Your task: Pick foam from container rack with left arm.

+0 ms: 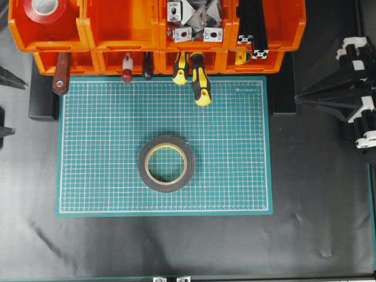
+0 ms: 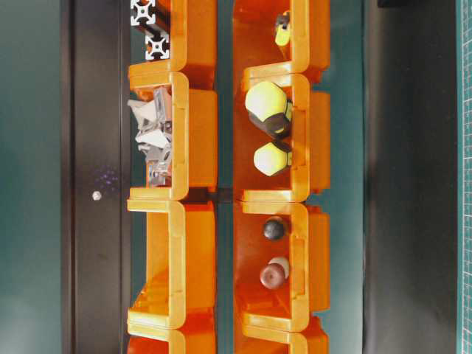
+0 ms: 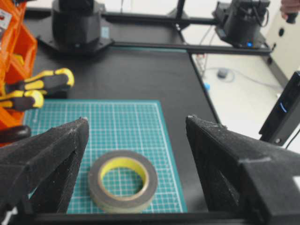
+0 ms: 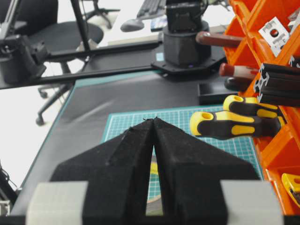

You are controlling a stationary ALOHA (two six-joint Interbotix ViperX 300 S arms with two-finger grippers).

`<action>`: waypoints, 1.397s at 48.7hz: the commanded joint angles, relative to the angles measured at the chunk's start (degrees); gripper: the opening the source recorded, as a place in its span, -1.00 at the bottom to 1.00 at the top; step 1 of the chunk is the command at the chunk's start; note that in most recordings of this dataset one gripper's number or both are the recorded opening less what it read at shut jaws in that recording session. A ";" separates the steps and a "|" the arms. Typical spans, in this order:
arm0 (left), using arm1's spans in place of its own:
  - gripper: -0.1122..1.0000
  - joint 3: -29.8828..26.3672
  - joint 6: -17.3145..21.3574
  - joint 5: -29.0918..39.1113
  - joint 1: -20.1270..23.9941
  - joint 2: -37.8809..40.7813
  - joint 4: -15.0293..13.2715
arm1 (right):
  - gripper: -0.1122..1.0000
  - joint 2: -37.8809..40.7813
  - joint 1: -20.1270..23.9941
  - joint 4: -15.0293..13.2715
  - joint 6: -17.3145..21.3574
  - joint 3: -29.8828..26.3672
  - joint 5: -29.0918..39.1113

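Observation:
The foam, a dark grey ring with a yellow inner rim, lies flat on the green cutting mat, in front of the orange container rack. My left gripper is at the far left edge, off the mat, open and empty. In the left wrist view its fingers stand wide apart, with the foam low between them and farther off. My right gripper is at the right beside the mat, shut and empty. The rack also shows in the table-level view.
A red tape roll sits in the top-left bin. Yellow-black screwdriver handles and a red-brown handle stick out of the lower bins over the mat's far edge. Metal brackets and black extrusions fill the upper bins.

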 commanded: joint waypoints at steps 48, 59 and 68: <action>0.63 0.97 -0.09 -0.70 0.26 0.62 0.18 | -0.79 0.26 0.09 0.00 0.00 -0.79 -0.18; 0.63 0.97 -0.18 -0.79 0.26 0.53 0.18 | -0.79 0.35 0.09 0.00 0.00 -0.79 -0.18; 0.63 1.05 -0.18 -1.14 0.35 1.05 0.18 | -0.79 0.35 0.09 0.00 0.00 -0.53 -0.18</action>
